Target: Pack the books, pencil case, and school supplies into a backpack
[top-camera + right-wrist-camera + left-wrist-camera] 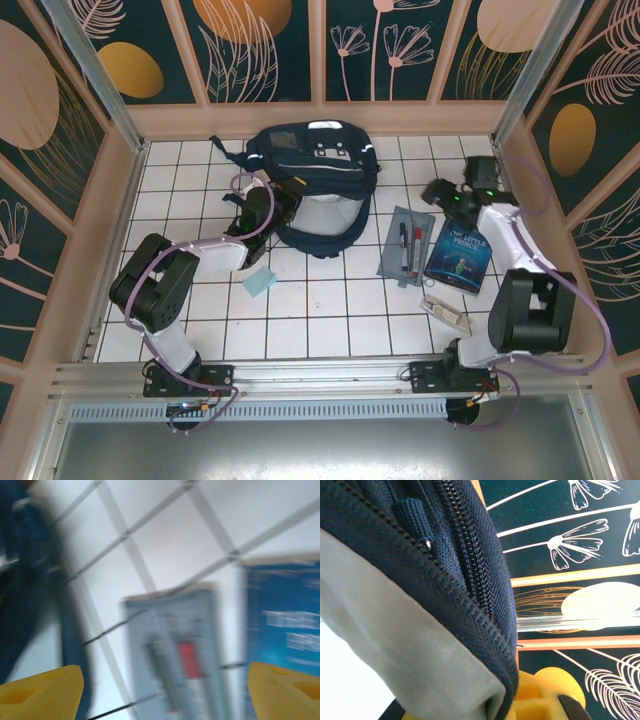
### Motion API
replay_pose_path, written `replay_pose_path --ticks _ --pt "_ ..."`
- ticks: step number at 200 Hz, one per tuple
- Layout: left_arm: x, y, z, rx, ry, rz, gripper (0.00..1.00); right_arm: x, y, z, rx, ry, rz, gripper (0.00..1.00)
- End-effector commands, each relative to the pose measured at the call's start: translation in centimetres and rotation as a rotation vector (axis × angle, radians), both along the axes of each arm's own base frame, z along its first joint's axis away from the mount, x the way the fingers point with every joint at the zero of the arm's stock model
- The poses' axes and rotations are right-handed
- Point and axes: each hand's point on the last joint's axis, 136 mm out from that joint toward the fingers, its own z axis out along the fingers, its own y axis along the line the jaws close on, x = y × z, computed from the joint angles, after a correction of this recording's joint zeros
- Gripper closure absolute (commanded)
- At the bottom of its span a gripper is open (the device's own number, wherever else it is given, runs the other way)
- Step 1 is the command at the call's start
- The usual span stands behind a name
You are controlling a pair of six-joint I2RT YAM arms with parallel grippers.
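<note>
The navy backpack point(312, 165) lies at the back centre, its mouth open toward me with pale grey lining point(395, 645) showing. My left gripper point(274, 208) is shut on the backpack's opening edge; its yellow fingers point(547, 687) pinch the zipper rim. The grey-blue pencil case point(405, 246), point(182, 650) lies flat to the right with a red and a black pen on it. A blue book point(460, 256), point(285, 625) lies beside it. My right gripper point(447, 196), point(162, 695) hovers open above the pencil case, nothing between its fingers. The right wrist view is motion-blurred.
A small light-blue flat piece point(260, 281) lies on the white tiled floor point(330, 320) near the left arm. A whitish-beige oblong piece point(445, 313) lies in front of the book. Patterned walls enclose the table on three sides.
</note>
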Motion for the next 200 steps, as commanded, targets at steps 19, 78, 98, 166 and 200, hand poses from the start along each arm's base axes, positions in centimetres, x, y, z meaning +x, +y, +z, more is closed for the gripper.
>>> replay_pose_path --ticks 19,78,98,166,200 --pt "-0.1 -1.6 5.1 -0.121 -0.145 -0.058 1.0 -5.6 -7.9 -3.3 -0.095 0.093 -0.284 0.11" --pt "-0.6 -2.1 4.9 -0.145 -0.145 -0.095 1.0 -8.2 -9.8 -8.8 -0.085 0.208 -0.355 0.09" --pt "-0.8 -2.1 5.1 -0.145 -0.15 -0.101 1.0 -8.5 -9.2 -10.3 -0.062 0.231 -0.337 0.09" --pt "-0.7 -2.0 5.2 -0.132 -0.148 -0.095 1.0 -6.8 -5.4 -7.8 0.105 0.087 -0.179 0.13" --pt "-0.7 -2.1 4.6 -0.132 -0.131 -0.097 1.0 -6.1 -4.5 -4.6 0.138 -0.016 -0.14 0.16"
